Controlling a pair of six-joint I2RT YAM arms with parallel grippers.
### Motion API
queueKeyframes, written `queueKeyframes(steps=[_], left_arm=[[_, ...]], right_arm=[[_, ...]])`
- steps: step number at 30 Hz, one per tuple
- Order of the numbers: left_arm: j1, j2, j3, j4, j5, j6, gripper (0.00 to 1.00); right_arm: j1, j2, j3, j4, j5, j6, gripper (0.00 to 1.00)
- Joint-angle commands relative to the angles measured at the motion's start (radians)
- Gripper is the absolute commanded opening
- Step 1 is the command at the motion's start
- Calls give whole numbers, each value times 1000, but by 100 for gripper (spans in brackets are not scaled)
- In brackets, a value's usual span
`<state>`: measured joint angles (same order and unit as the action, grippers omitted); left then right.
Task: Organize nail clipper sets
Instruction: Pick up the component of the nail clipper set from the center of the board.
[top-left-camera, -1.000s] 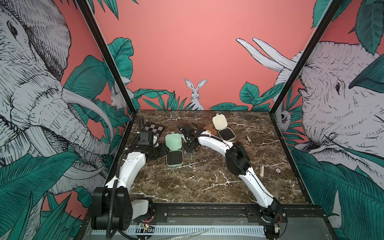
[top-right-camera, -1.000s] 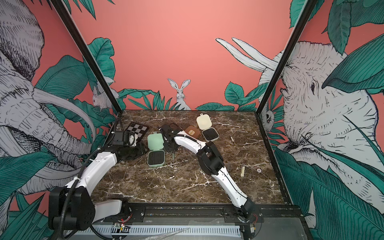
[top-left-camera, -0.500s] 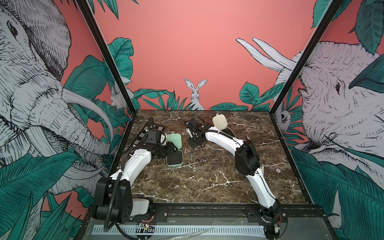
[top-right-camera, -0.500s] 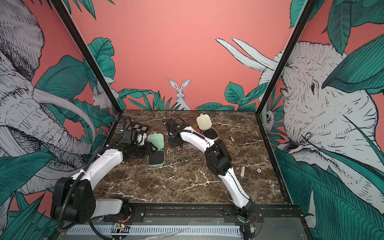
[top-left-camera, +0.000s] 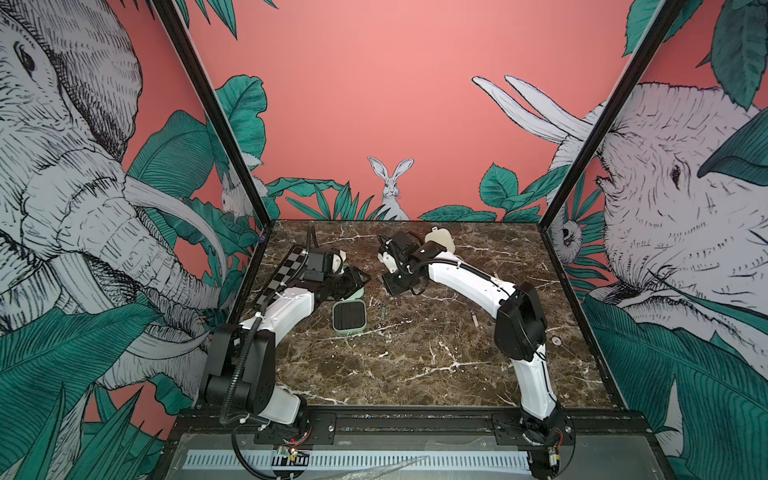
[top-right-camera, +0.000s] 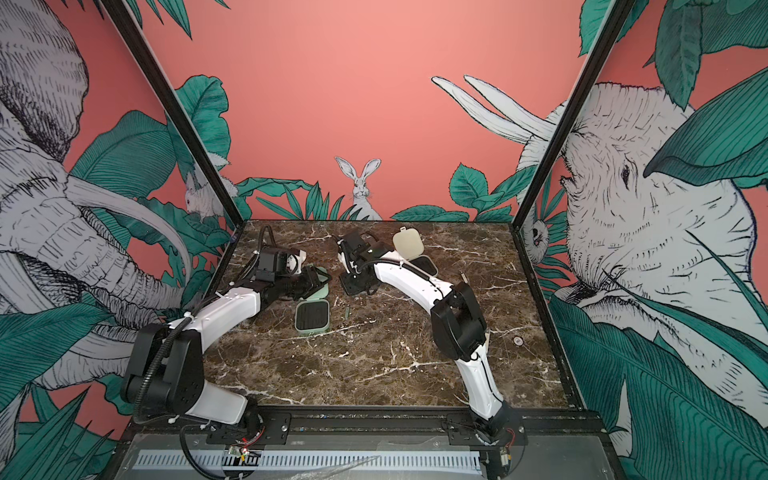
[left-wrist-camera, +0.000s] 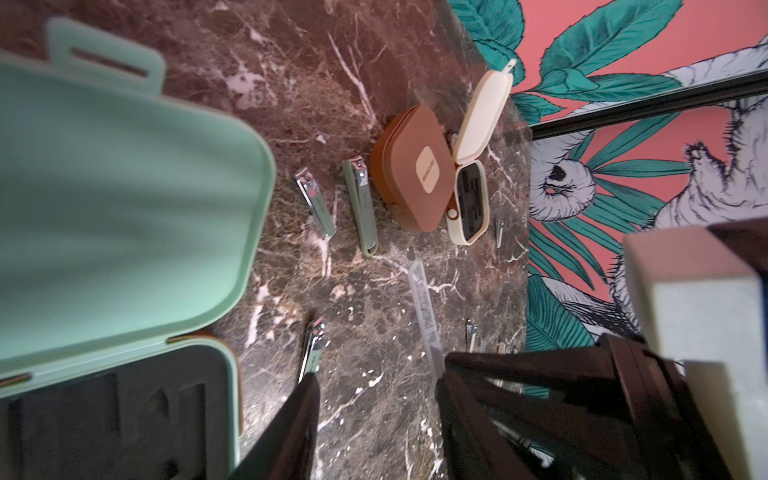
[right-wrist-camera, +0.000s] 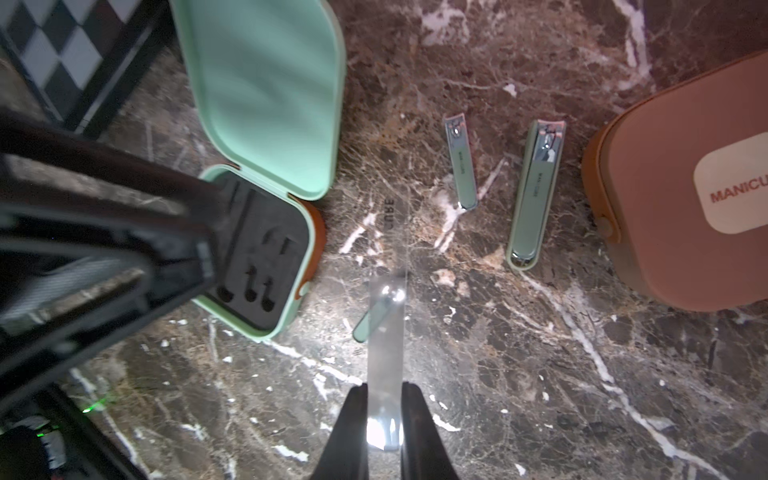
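The dark marble counter (top-left-camera: 415, 374) sits inside coral walls printed with elephants and leaves; I watch it from above and from both wrists. In both top views the mint case (top-left-camera: 349, 316) (top-right-camera: 312, 316) lies open at left-centre of the frame. Its black insert faces up and its lid is mostly hidden under my left arm. The left end effector (top-left-camera: 355, 282) hangs over that lid. In the left wrist view its fingers (left-wrist-camera: 291, 419) stand spread, with nothing held between them.

The right end effector (right-wrist-camera: 383, 390) pinches one end of a clear file (right-wrist-camera: 386, 353) (I can read part of some lettering on it), and the rest pokes out over the counter. A slim mint tool (right-wrist-camera: 368, 320) lies just beside the mint case's base, partly behind the file in the right wrist view. A short mint clipper (right-wrist-camera: 460, 162) and a long mint clipper (right-wrist-camera: 534, 195) lie side by side between the mint case and the closed brown case (right-wrist-camera: 685, 187).

The cream case (top-right-camera: 408, 245) stands open toward the upper centre. From the left wrist view, its base appears to rest against the brown case. A checkerboard (top-left-camera: 286, 270) lies at the counter's left edge.
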<state>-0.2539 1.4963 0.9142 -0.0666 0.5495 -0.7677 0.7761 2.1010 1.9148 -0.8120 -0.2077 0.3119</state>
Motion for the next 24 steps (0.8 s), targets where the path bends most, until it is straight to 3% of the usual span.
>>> queueKeyframes(steps=[1,15,24], left_arm=[[-15,10,34,67,29,-43,48],[-31,33,38,106,44,-67,35],[-33,41,41,108,44,-71,20]], right_arm=[[-8,-43,-8,21,-82,32,16],[-11,-75,-26,62,-163,70,16],[-14,-87,-40,82,-192,82,16]])
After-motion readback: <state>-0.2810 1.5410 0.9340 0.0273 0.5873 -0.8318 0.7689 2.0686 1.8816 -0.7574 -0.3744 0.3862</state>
